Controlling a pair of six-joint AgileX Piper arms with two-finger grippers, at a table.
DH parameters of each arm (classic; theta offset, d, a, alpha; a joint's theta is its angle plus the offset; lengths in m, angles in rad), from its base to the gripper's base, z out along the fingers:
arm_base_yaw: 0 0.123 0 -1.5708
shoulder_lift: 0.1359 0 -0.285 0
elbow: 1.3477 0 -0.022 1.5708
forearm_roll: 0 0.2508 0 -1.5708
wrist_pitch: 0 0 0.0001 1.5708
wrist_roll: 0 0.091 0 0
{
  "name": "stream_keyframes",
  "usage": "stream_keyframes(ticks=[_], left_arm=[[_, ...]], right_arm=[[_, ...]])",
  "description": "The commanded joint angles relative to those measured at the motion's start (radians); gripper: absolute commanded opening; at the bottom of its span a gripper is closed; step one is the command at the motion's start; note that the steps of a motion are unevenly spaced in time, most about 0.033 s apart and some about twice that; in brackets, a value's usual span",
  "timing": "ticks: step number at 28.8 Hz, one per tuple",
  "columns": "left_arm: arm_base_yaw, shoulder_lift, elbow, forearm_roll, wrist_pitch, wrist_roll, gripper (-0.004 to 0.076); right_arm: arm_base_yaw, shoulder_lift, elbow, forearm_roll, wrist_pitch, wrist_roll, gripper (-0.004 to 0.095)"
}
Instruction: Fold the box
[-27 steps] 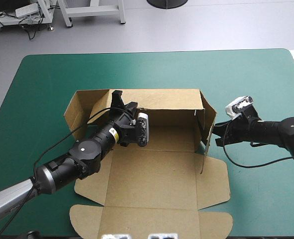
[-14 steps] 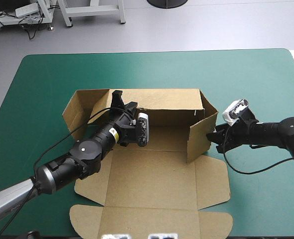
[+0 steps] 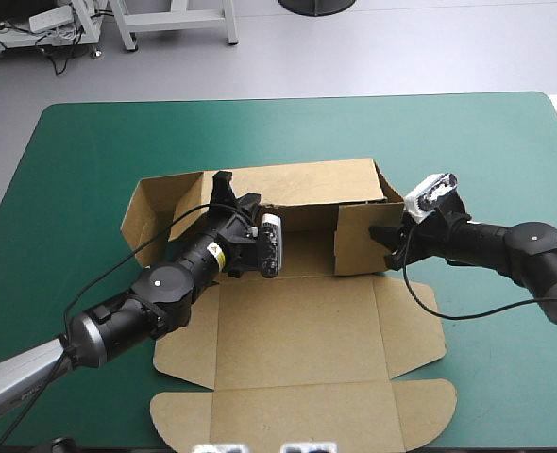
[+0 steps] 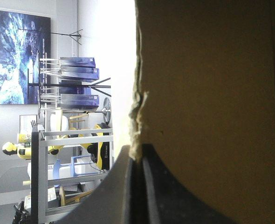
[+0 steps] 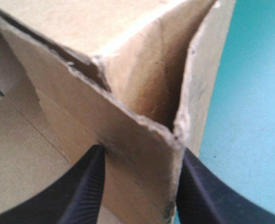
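The brown box point(image 3: 297, 321) lies open in the middle of the table, its far wall point(image 3: 297, 184) raised. My left gripper point(image 3: 224, 181) is shut on that wall's top edge; in the left wrist view the board point(image 4: 212, 93) runs into the joined black fingers of the left gripper point(image 4: 137, 148). My right gripper point(image 3: 392, 238) is at the box's right far corner, where a short flap point(image 3: 359, 241) stands turned inward in front of the far wall. In the right wrist view the right gripper point(image 5: 140, 151) is closing on the folded corner of board point(image 5: 142, 93), one finger on each side.
The lid panel point(image 3: 302, 415) lies flat toward the near edge, side flaps spread at both sides. A left end flap point(image 3: 156, 203) stands beside my left arm. The teal-green cover point(image 3: 90, 151) shows bare around the box, and beside the corner point(image 5: 249, 93).
My right gripper has swung the right end flap inward, from edge-on to facing the front. The box's near part has shifted slightly to the right. The left arm has stayed put.
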Motion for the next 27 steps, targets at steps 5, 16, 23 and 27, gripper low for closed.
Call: stream_keyframes(ticks=[5,16,23,27], left_arm=[[-0.003,-0.026,-0.027,0.024,-0.017,-0.008,-0.0009],[-0.003,-0.026,-0.027,0.113,0.036,-0.008,0.0235],[-0.007,-0.026,-0.027,0.120,0.037,-0.022,0.0437],[-0.075,-0.048,-0.027,0.120,0.084,-0.123,0.0424]], right_arm=[[0.003,-0.025,-0.027,0.094,-0.039,-0.033,0.0002],[0.003,-0.025,-0.025,0.085,-0.041,0.022,0.0002],[0.003,-0.025,-0.023,0.083,-0.075,0.054,0.0002],[0.003,-0.025,-0.023,0.081,-0.113,0.098,0.0002]])
